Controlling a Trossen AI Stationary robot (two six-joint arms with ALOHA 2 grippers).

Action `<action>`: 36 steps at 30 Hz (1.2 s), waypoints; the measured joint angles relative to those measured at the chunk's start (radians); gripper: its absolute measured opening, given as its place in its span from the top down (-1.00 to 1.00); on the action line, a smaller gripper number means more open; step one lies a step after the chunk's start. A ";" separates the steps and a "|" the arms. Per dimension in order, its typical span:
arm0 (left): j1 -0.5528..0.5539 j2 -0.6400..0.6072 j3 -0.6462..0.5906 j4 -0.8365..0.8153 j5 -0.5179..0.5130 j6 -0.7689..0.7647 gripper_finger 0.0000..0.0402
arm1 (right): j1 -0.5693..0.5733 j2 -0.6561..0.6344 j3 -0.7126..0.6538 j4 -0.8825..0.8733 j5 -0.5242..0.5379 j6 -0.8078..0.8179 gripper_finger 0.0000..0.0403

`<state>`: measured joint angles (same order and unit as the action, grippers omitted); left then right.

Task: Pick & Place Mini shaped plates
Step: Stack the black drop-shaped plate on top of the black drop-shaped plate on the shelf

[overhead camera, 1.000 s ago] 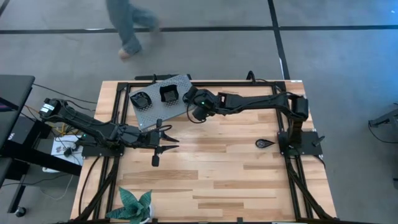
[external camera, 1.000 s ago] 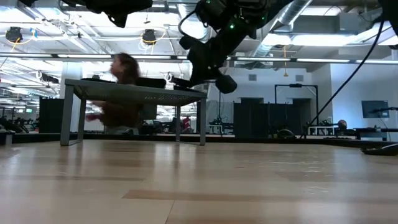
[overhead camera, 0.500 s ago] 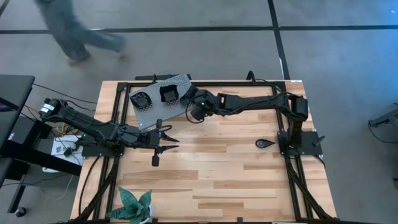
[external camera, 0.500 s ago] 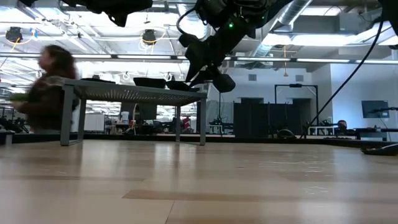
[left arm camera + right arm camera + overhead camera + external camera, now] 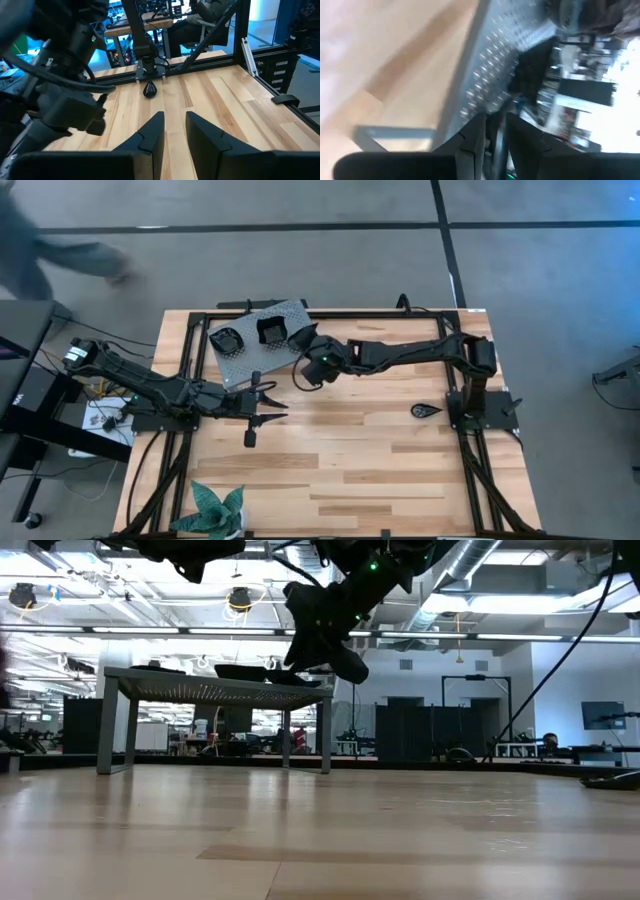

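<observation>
We hover our right gripper (image 5: pixel 303 344) at the stand (image 5: pixel 250 355) edge, fingers slightly parted, empty. Three mini shaped plates (image 5: pixel 271 331) sit there, another (image 5: pixel 425 411) on the table — glossy, likely slippery and brittle; pinch the rim.

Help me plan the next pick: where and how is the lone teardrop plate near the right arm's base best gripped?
Probably pinch the rim at the rounded end of the teardrop plate from above, one finger inside, one outside. It lies flat and shallow, so only the rim offers hold; its tip seems to face the arm's base, so approach from the open table side.
</observation>
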<state>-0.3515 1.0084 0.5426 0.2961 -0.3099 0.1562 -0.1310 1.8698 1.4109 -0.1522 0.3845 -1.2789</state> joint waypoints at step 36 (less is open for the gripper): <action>0.000 0.000 0.000 0.024 0.000 0.046 0.60 | -0.101 0.085 0.001 0.244 -0.368 0.219 0.99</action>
<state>-0.3514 1.0084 0.5426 0.3201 -0.3099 0.2020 -0.2321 1.9550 1.4124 0.0916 0.0166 -1.0595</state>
